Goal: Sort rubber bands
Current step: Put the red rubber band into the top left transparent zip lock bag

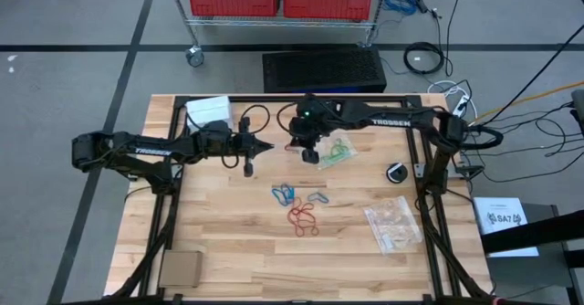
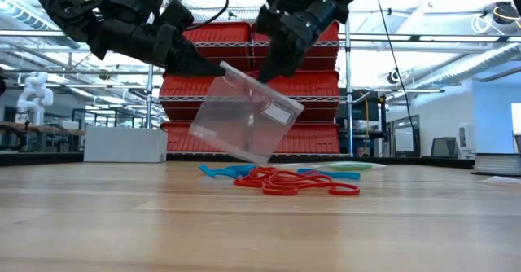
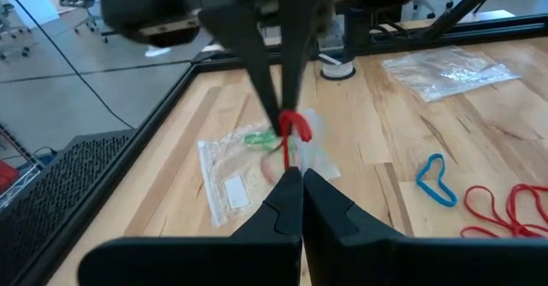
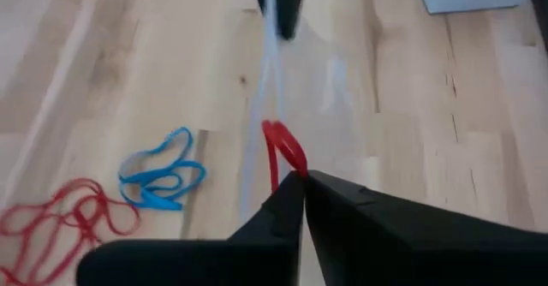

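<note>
We see the left gripper [image 1: 265, 147] raised above the back half of the table [image 1: 228, 241], its fingers clenched on the top edge of a clear plastic bag [image 2: 244, 121] that hangs tilted in the air, as the low view shows. The right gripper [image 4: 301, 181] meets it from the other side, its fingers pinched shut on a red rubber band [image 4: 282, 151] right at the mouth of that bag; the left wrist view shows the same red loop [image 3: 292, 128] held between the right gripper's narrow fingertips, just above the left gripper's own closed tips.

On the table below the two grippers lies another clear bag [image 1: 336, 152] with green rubber bands [image 3: 260, 138] inside it. Nearer the front edge, the loose rubber bands lie in two small groups: blue bands [image 1: 284, 194] and, just beside them toward the front, a tangle of red bands [image 1: 303, 218]. A grey-blue loop [image 1: 317, 197] lies close to the blue ones. A pile of empty clear bags [image 1: 393, 225] sits well to the right of them, and a white box [image 1: 208, 112] stands at the back left corner of the table.
</note>
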